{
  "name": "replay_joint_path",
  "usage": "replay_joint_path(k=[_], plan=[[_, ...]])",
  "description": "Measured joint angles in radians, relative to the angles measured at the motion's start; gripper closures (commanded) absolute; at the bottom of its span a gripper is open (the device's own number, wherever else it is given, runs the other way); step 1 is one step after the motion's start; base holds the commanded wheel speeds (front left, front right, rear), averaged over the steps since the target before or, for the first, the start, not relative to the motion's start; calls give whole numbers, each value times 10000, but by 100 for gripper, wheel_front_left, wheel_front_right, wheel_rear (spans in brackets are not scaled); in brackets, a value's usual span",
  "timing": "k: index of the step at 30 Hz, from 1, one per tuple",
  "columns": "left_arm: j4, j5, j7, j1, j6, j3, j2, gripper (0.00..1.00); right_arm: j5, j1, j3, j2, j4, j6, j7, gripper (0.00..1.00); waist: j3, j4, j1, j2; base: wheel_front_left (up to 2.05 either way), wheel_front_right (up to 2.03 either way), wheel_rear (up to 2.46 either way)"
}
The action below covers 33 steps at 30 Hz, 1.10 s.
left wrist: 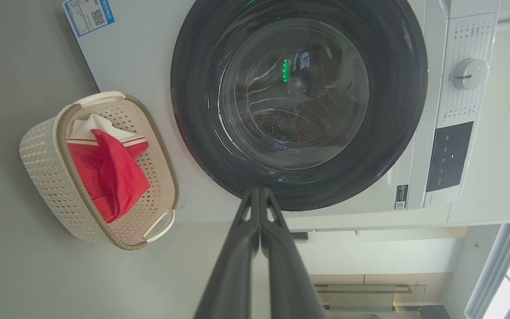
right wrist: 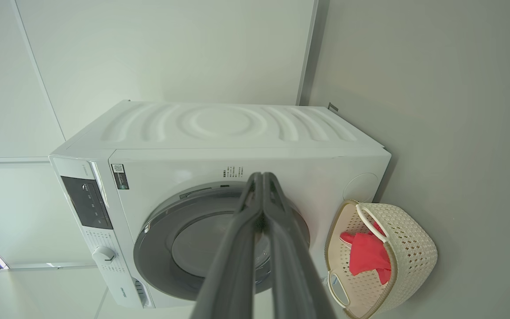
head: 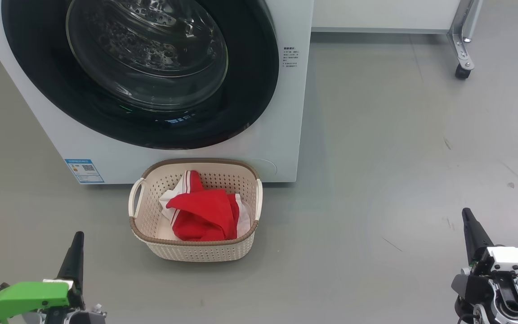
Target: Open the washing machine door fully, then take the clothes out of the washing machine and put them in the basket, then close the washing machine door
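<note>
Green-housed left gripper (head: pixel 78 238) is at the lower left of your head view, above the grey floor (head: pixel 376 189), its two dark fingers pressed together with nothing between them. Its wrist view agrees: the fingers touch at their far ends and the tips overlap the black door rim in that view. Next right, the blue label sticker (head: pixel 84 171) sits on the lower left corner of the washing machine (head: pixel 292 112) front. The washing machine door (head: pixel 252 90) is closed and flush against the front, with a glossy black rim all round and drum perforations visible through the glass bowl. The basket (head: pixel 198 252) stands upright on the floor at the foot of the machine, under the door's lower rim. Its back rim is just beside the front panel; you can't tell whether they touch. It has a handle at each end. The clothes (head: pixel 203 216) are inside the basket, red with white stripes and trim, bunched toward centre-right, with bare cream bottom on the left. Right of the machine you get grey floor with a few dark scuffs. The white-housed right gripper (head: pixel 466 215) is at the lower right with its fingers pressed together, pinching nothing. Its wrist view shows the tips meeting, lined up on the machine front. A caster (head: pixel 462 72) on a metal leg is at the upper right, well apart from the machine.
</note>
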Motion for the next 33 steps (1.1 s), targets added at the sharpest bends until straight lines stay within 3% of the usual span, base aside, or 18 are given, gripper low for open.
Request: replay_joint_path(k=[33], plan=[[-13, 13, 2, 0, 0, 23, -8, 100, 0, 0, 0, 0, -2, 0, 0, 100, 0, 0, 0, 0, 0, 0, 0]])
